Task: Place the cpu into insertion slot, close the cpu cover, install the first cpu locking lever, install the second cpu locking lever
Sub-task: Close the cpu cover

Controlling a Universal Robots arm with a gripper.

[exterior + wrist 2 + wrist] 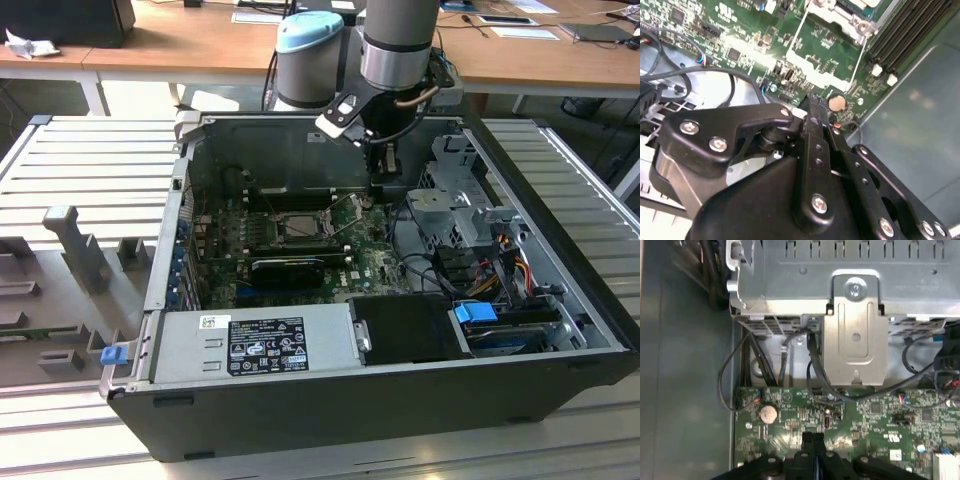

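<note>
Here, the gripper (pixel 383 182) hangs fingers-down over the motherboard (pixel 370 265) edge that runs beside the drive cage (pixel 450 215), close to the coin cell (pixel 768 413). In the first wrist view its fingers (pixel 806 440) are pressed together, with nothing visible between them. The slot (pixel 278 228) lies mid-board, toward the exterior view's left of the gripper and well apart from it. The pale square at its centre is probably the cpu (pixel 300 223), apparently already seated.

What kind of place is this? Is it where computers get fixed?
Probably a robotics lab or workshop: a robot arm reaches into an open computer case lying on a slatted metal bench, with wooden desks behind it.
</note>
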